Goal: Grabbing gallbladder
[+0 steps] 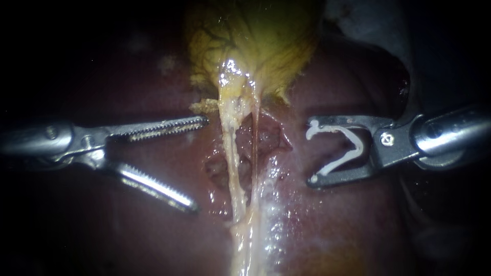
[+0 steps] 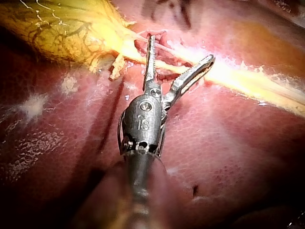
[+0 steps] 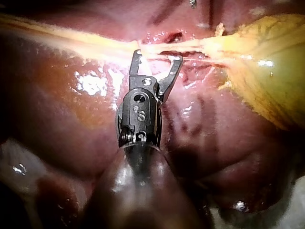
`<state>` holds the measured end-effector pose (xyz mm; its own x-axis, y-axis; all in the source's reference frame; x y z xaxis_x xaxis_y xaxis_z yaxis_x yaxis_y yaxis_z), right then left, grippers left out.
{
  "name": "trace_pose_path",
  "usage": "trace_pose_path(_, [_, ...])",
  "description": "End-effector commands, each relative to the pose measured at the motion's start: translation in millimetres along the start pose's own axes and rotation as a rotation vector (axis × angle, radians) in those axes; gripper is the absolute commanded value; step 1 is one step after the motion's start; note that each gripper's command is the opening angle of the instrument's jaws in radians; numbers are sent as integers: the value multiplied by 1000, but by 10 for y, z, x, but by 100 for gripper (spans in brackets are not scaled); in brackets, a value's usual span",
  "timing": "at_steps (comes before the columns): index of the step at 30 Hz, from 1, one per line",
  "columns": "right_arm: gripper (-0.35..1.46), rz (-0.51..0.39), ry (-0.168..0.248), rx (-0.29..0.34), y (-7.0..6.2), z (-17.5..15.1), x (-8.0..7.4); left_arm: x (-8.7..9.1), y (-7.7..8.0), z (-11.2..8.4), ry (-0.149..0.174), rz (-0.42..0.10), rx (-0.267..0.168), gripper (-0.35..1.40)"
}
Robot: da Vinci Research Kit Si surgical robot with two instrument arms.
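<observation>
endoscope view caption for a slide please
Left instrument open beside the tubes below the gallbladder; right instrument carries an open clip over the liver.

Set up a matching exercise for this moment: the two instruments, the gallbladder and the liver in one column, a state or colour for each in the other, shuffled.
Things
1. left instrument
2. right instrument
3. gallbladder
4. liver

States and colours
A. dark red, lying beneath everything else
B. toothed jaws open, gripping nothing
C. yellow with dark branching lines
D. a white clip held between the jaws

Pairs: 1-B, 2-D, 3-C, 4-A
</observation>
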<state>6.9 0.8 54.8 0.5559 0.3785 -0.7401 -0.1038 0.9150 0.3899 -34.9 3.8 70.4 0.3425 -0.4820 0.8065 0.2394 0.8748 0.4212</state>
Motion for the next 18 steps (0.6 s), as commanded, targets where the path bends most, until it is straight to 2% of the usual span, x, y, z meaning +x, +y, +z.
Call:
trace_pose_path(1, [60,0,0,0,0,0,0,-1,1,-1,0,0,1,135])
trace_pose_path(3, [60,0,0,0,0,0,0,0,4,-3,0,6,5,132])
trace_pose_path(7, [60,0,0,0,0,0,0,1,21,-10,-1,-32,15,125])
trace_pose_path(12, [60,0,0,0,-1,0,0,13,56,-11,0,-71,-3,118])
trace_pose_path(18, [60,0,0,0,-2,0,1,33,101,2,0,-100,-9,105])
